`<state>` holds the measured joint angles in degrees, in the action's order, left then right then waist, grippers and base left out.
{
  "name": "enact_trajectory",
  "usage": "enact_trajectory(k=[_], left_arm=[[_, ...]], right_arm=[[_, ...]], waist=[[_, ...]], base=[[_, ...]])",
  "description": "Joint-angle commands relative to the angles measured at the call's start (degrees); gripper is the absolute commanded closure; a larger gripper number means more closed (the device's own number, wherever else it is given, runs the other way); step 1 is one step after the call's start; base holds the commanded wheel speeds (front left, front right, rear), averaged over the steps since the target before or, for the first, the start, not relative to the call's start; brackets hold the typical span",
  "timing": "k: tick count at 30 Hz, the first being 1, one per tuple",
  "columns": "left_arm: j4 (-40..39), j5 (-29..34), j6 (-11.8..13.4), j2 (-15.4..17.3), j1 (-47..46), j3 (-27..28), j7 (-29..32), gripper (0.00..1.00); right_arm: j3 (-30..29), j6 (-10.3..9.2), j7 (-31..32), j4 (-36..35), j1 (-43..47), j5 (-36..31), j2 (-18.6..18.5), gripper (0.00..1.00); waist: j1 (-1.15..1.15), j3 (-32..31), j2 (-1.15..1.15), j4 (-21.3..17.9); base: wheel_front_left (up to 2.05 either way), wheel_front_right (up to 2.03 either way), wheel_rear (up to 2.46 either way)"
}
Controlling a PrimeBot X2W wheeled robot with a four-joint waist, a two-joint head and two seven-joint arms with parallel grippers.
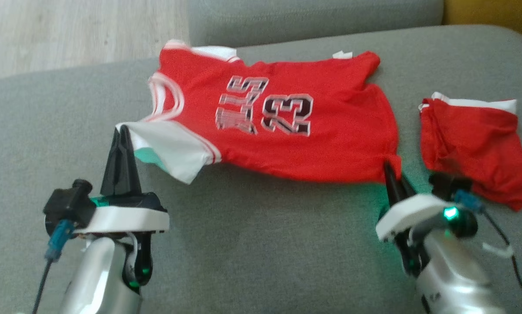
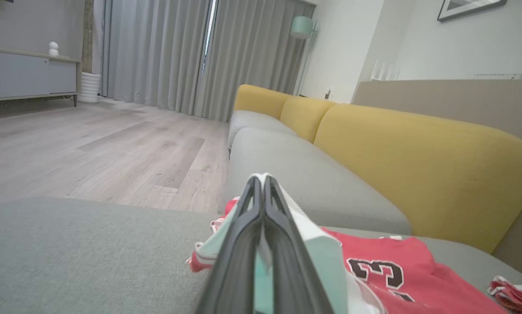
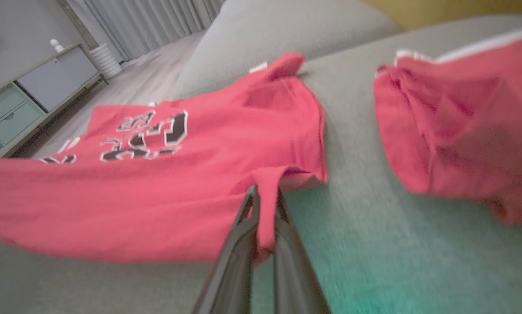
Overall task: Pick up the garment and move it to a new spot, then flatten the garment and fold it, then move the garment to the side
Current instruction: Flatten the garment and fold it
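The garment (image 1: 283, 126) is a red jersey with white trim and the number 23, spread across the grey sofa seat (image 1: 252, 244). My left gripper (image 1: 122, 133) is shut on its white sleeve edge at the near left; the white cloth (image 2: 304, 231) drapes over the dark fingers in the left wrist view. My right gripper (image 1: 388, 168) is shut on the jersey's near right hem corner. In the right wrist view, red cloth (image 3: 267, 209) is pinched between the two fingers and the jersey (image 3: 165, 174) stretches off to the left.
A second red piece with white trim, red shorts (image 1: 474, 144), lies crumpled on the seat just right of my right gripper. Yellow back cushions (image 2: 418, 161) line the sofa's far side. Wooden floor (image 1: 69, 30) lies beyond the seat's far left edge.
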<state>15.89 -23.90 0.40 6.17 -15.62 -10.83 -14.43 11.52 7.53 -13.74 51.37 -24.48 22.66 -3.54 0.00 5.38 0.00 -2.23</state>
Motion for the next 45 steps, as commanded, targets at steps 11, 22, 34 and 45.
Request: enact_trajectory(k=[11, 22, 34, 45], left_arm=[[-16.9, -5.4, -1.2, -0.3, -6.7, 5.2, 1.4, 1.0], [-43.1, -6.1, 3.2, 0.8, -13.0, 6.2, 10.1, 1.0], [-31.4, -8.6, 3.5, 6.9, -27.5, 10.1, 19.7, 1.0], [9.8, -4.0, -3.4, 12.0, -59.5, 9.2, 7.9, 1.0]], right_arm=[[1.2, -0.04, 5.3, -32.5, -7.8, -10.0, -4.8, 1.0], [-2.2, -0.04, 16.8, -61.8, -8.5, -9.5, -11.5, 1.0], [-4.0, -0.04, 28.3, -61.4, -13.1, -9.0, -8.5, 1.0], [-1.1, -0.04, 11.3, -19.7, -50.1, -9.9, -7.7, 1.0]], waist=[[0.0, -6.2, 0.0, 0.8], [0.0, -9.2, 0.0, 1.2], [0.0, 2.5, 0.0, 0.0], [0.0, 16.8, 0.0, 1.4]], base=[[0.0, 0.0, 0.0], [0.0, 0.0, 0.0], [0.0, 0.0, 0.0], [0.0, 0.0, 0.0]])
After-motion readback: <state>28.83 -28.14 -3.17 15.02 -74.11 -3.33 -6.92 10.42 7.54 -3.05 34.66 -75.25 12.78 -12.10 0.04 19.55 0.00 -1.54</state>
